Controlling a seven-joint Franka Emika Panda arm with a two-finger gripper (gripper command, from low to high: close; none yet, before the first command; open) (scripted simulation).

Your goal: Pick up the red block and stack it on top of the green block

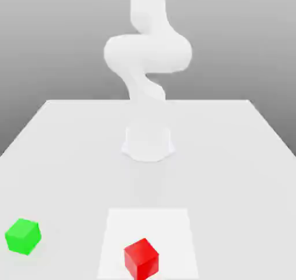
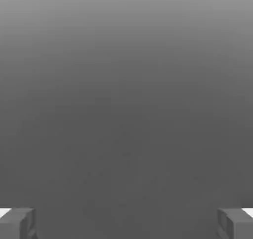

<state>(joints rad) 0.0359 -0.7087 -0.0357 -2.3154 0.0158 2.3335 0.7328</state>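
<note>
We see the counter (image 1: 243, 157), a wide pale slab that takes up the lower half of the exterior view, its far edge running across the middle of the frame and its side edges slanting out toward the lower corners. On it, at centre, stands the white arm (image 1: 147, 53), rising from a round base and curling up out of the top of the frame. Below the base, at the bottom centre, lies a lighter square patch (image 1: 121, 227) on the counter.

The red block (image 1: 141, 258) sits on that patch, near its lower edge and close to the bottom of the frame. The green block (image 1: 23, 236) rests at the lower left, well apart from the red one and near the counter's left edge. Bare counter lies between the two blocks, and nothing stands on it there. To the right of the patch the surface is likewise open.

In the hand view we find the tool (image 2: 126, 223) spread wide, one fingertip (image 2: 17, 223) in each lower corner, nothing between them, grey ground beyond.
</note>
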